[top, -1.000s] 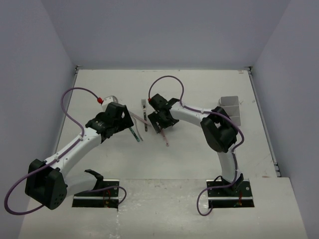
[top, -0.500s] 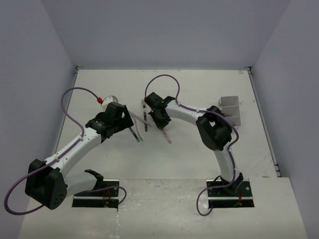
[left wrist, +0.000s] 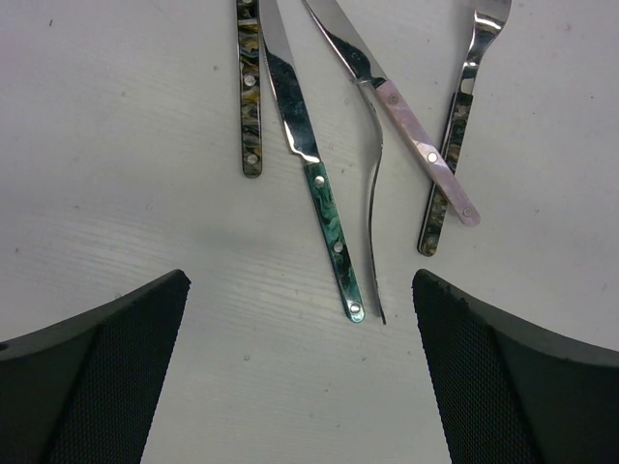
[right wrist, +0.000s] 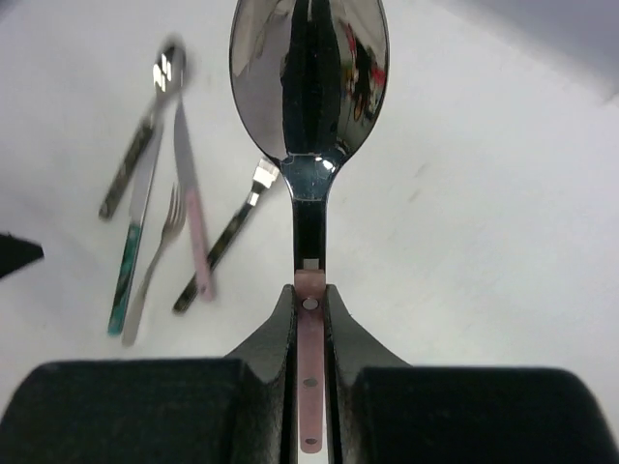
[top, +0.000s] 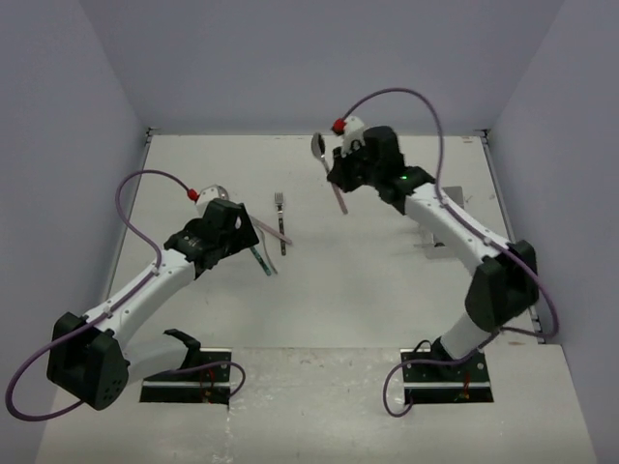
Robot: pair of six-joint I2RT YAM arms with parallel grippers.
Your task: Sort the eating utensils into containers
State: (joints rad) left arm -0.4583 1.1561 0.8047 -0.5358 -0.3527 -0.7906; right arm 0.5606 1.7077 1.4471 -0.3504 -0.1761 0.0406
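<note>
1. Pink-handled spoon (right wrist: 309, 116): shiny bowl sticks out ahead of the fingertips, handle clamped btwn the right gripper (right wrist: 309, 307) fingers, held aloft.
2. Progress: early, prob. first carry; nothing seen boxed (containers not made out).
3. Other utensils (left wrist: 334, 232) lie fanned just ahead of the left gripper (left wrist: 298, 285), whose fingers are wide apart and empty.

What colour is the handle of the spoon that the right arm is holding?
The spoon handle is pale pink; the right wrist view shows it best.
</note>
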